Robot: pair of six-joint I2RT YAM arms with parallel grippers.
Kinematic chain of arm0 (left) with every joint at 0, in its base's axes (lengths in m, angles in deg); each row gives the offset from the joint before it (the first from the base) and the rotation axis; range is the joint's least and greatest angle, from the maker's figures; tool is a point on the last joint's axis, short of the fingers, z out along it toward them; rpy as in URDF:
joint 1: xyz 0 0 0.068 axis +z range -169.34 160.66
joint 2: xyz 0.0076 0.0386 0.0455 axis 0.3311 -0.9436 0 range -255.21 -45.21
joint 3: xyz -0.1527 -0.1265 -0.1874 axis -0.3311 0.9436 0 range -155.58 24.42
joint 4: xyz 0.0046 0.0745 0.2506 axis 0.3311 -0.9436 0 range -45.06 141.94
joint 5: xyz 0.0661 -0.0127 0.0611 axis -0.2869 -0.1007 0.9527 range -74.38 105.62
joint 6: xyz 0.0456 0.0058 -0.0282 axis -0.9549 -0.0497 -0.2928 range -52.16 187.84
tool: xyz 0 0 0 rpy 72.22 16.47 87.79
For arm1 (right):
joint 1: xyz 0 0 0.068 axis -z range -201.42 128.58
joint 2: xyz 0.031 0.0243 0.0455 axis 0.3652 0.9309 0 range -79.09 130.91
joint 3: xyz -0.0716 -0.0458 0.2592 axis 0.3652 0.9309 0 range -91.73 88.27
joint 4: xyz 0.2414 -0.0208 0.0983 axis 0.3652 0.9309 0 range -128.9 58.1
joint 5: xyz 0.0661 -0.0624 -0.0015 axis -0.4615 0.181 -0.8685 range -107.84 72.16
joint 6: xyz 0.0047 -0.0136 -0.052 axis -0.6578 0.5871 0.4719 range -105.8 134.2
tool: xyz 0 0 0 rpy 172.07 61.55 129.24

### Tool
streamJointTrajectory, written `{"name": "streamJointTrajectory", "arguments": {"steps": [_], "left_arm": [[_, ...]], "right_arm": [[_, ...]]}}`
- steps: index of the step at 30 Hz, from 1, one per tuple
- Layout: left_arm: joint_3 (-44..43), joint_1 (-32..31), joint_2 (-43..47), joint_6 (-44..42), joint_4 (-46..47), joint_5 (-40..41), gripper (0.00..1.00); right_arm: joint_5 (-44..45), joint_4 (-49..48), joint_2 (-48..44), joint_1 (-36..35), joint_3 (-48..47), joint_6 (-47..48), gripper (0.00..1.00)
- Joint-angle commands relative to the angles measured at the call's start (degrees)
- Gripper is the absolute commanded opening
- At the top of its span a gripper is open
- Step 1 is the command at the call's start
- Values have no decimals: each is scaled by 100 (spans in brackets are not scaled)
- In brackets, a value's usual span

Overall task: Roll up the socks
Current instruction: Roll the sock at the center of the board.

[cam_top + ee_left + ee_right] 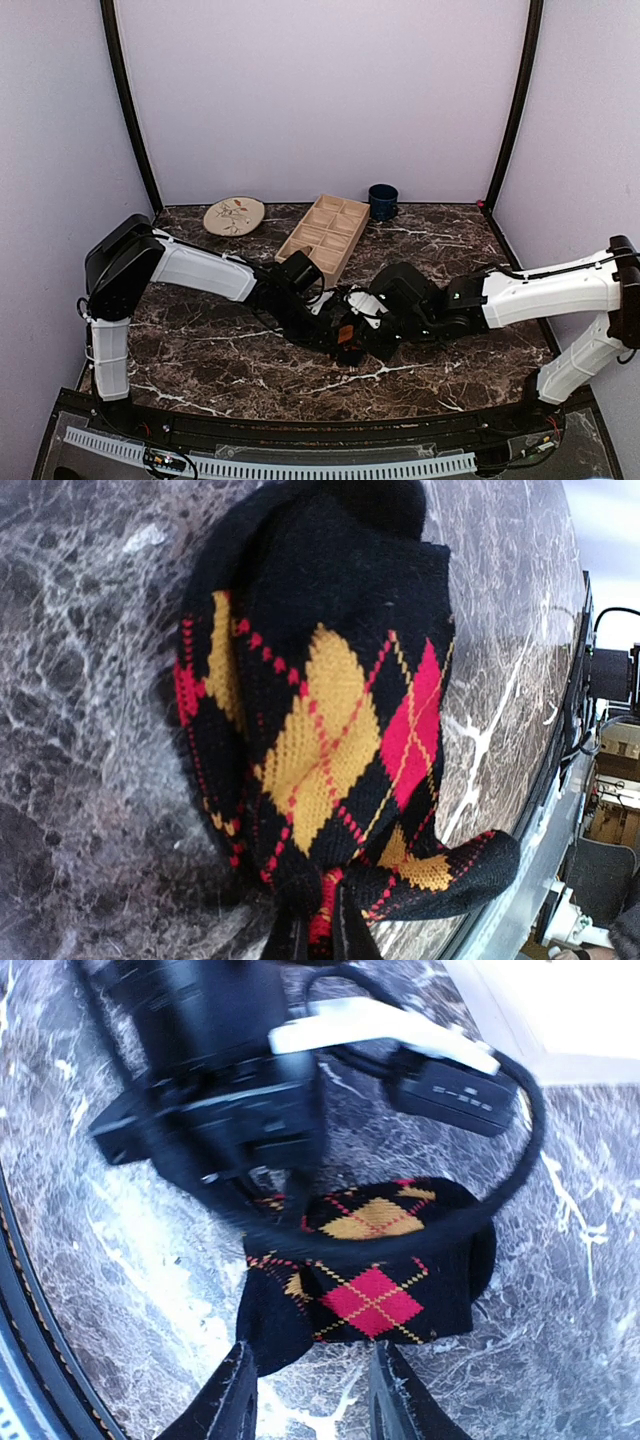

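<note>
Socks (330,740) | left wrist: pinched in left jaws | right wrist: right jaws apart

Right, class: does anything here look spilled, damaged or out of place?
Nothing is spilled or broken. The argyle sock is bunched unevenly, one loose end poking out sideways near the left gripper, so it isn't a tidy roll.
</note>
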Motion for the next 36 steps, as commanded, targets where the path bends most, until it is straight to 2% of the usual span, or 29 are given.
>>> {"name": "streamJointTrajectory", "arguments": {"steps": [1, 12, 25, 36], "left_arm": [[74, 69, -334, -257, -1283, 112, 0], [-60, 99, -449, -457, -1485, 3, 0], [-68, 99, -462, -661, -1583, -47, 0], [-158, 106, -561, -758, -1615, -113, 0]], "right_arm": [[670, -295, 30, -455, 147, 365, 38], [1089, -380, 977, -1113, -252, 462, 39], [1528, -232, 1744, -1155, -736, 582, 40], [1627, -79, 1995, -1138, -667, 372, 41]]}}
